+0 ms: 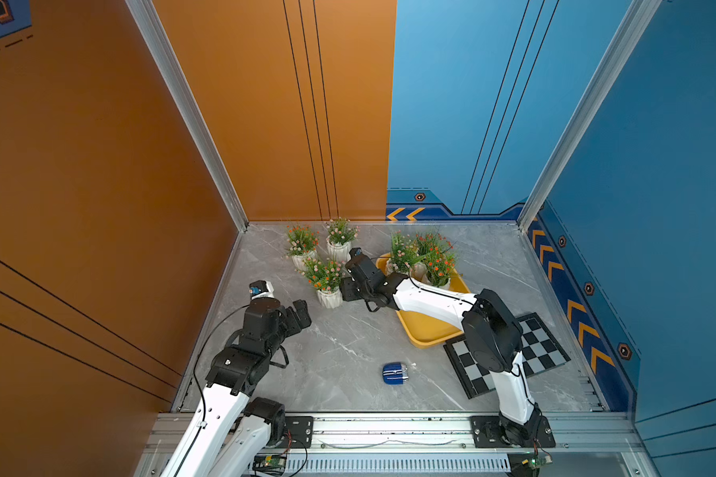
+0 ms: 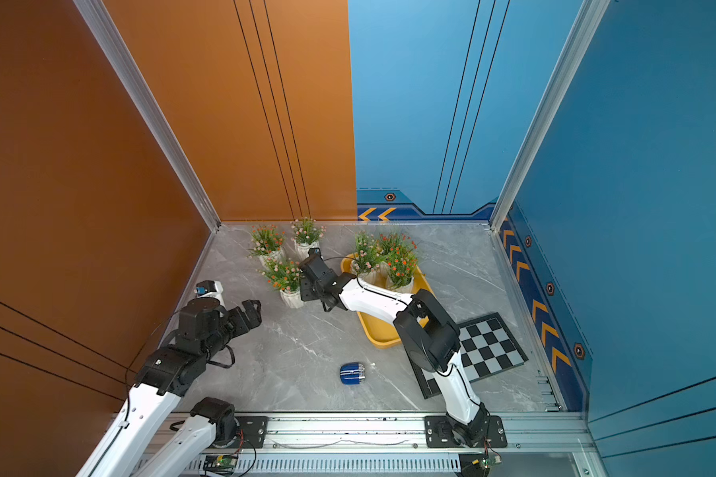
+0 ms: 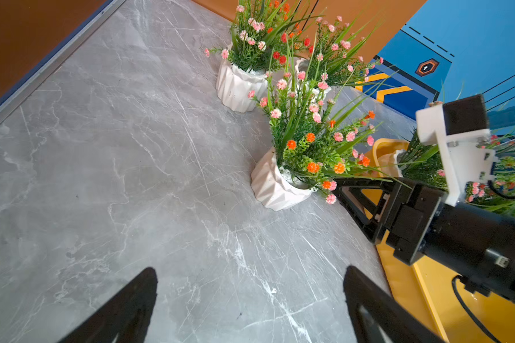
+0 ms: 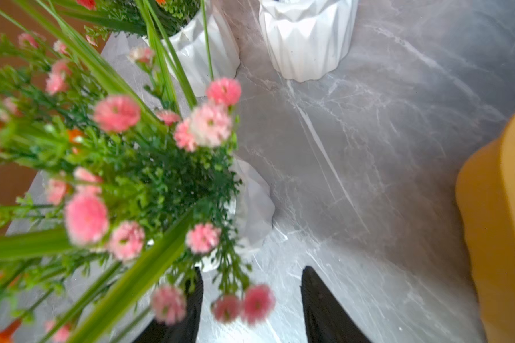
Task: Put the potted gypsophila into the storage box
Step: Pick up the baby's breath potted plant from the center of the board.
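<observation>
Three potted gypsophila in white ribbed pots stand on the grey table at the back: one (image 1: 302,243), one (image 1: 340,237) and a nearer one (image 1: 327,285). Three more (image 1: 406,256) (image 1: 439,264) stand in the far end of the yellow storage box (image 1: 426,330). My right gripper (image 1: 345,289) is low beside the nearer pot (image 4: 253,205). It is open, with only hanging pink blossoms and bare table between its fingers (image 4: 315,297). In the left wrist view one of its fingers (image 3: 354,185) reaches the pot (image 3: 277,190). My left gripper (image 3: 250,276) hangs open over bare table (image 1: 302,314).
A black-and-grey checkered board (image 1: 542,351) lies partly under the box's near end, beneath the right arm. A small blue object (image 1: 394,373) lies on the table in front. Orange and blue walls close in the back and sides.
</observation>
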`<state>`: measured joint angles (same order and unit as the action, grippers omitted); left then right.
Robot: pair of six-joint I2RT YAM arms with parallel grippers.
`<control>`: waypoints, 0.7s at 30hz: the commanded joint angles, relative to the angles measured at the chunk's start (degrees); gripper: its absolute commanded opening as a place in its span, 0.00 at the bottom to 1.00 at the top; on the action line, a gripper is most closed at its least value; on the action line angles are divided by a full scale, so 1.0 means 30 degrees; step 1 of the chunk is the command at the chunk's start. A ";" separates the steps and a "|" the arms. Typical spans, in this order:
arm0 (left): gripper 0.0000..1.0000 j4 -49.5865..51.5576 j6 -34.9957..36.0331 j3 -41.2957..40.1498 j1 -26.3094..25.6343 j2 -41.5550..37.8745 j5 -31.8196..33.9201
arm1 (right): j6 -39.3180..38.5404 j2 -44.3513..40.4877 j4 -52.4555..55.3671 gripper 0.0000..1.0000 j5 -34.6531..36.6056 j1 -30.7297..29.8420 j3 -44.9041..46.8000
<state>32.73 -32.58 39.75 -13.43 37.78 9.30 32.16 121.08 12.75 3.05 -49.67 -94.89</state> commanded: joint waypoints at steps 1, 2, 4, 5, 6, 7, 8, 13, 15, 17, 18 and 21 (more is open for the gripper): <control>0.98 -0.0742 0.0387 -0.0033 0.0670 0.0307 -0.1176 | -0.0099 0.0832 0.0029 0.54 -0.0632 0.0209 -0.0947; 0.98 -0.0818 0.0435 -0.0032 0.0853 0.0437 -0.1302 | -0.0087 0.1131 0.0155 0.54 -0.0678 0.0238 -0.1259; 0.98 -0.0961 0.0532 0.0008 0.1187 0.0655 -0.1534 | -0.0086 0.1667 0.0513 0.53 -0.0834 0.0270 -0.1814; 0.98 -0.1024 0.0607 0.0021 0.1342 0.0762 -0.1656 | -0.0101 0.1945 0.0748 0.52 -0.0885 0.0296 -0.2134; 0.98 -0.1073 0.0657 0.0071 0.1443 0.0877 -0.1757 | -0.0086 0.2143 0.0943 0.51 -0.0914 0.0297 -0.2366; 0.98 -0.1146 0.0693 0.0100 0.1556 0.0981 -0.1836 | -0.0134 0.2341 0.1135 0.50 -0.0933 0.0309 -0.2553; 0.98 -0.1195 0.0742 0.0110 0.1655 0.1098 -0.1945 | -0.0115 0.2537 0.1266 0.49 -0.0928 0.0325 -0.2557; 0.98 -0.1409 0.0734 0.0059 0.1896 0.1381 -0.2194 | -0.0356 0.3520 0.3614 0.40 -0.0072 0.0317 -0.4840; 0.98 -0.1527 0.0728 -0.0021 0.1937 0.1454 -0.2199 | -0.0525 0.3990 0.4733 0.37 0.0064 0.0326 -0.5659; 0.98 -0.1589 0.0732 -0.0065 0.1957 0.1504 -0.2247 | -0.0533 0.4414 0.5634 0.30 -0.0132 0.0355 -0.6287; 0.98 -0.1569 0.0720 -0.0055 0.1984 0.1519 -0.2284 | -0.0498 0.4483 0.5854 0.27 -0.0167 0.0386 -0.6391; 0.98 -0.1649 0.0701 -0.0008 0.2019 0.1558 -0.2396 | -0.0453 0.4561 0.6246 0.20 -0.0141 0.0341 -0.6426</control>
<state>29.23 -31.29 39.75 -8.10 42.22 3.51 31.42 133.14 24.36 1.45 -48.90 -113.40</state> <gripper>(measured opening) 0.984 0.213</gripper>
